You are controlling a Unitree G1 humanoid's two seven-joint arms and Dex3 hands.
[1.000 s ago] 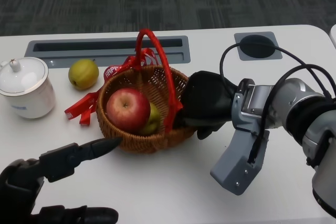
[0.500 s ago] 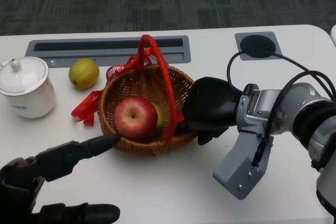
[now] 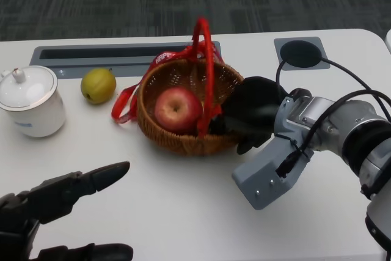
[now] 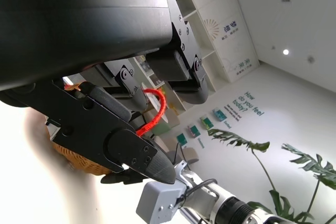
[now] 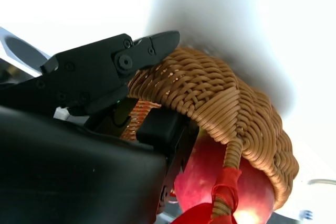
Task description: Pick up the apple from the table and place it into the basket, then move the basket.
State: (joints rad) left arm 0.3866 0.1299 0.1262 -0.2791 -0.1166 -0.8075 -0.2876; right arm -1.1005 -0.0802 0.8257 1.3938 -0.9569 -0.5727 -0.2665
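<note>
The right hand (image 3: 253, 113) grips the right side of the basket (image 3: 186, 105) at its rim, with one finger (image 5: 113, 66) outside the woven wall and another inside. The apple (image 3: 178, 109) sits inside the basket, just left of the red handle (image 3: 206, 59). A red ribbon (image 3: 125, 101) hangs off the basket's left side. The left hand (image 3: 58, 203) is at the near left, holding nothing, its fingers apart, well away from the basket. A yellow-green fruit (image 3: 98, 85) lies on the white table (image 3: 183, 200) to the left. A white lidded cup (image 3: 29, 100) stands further left.
</note>
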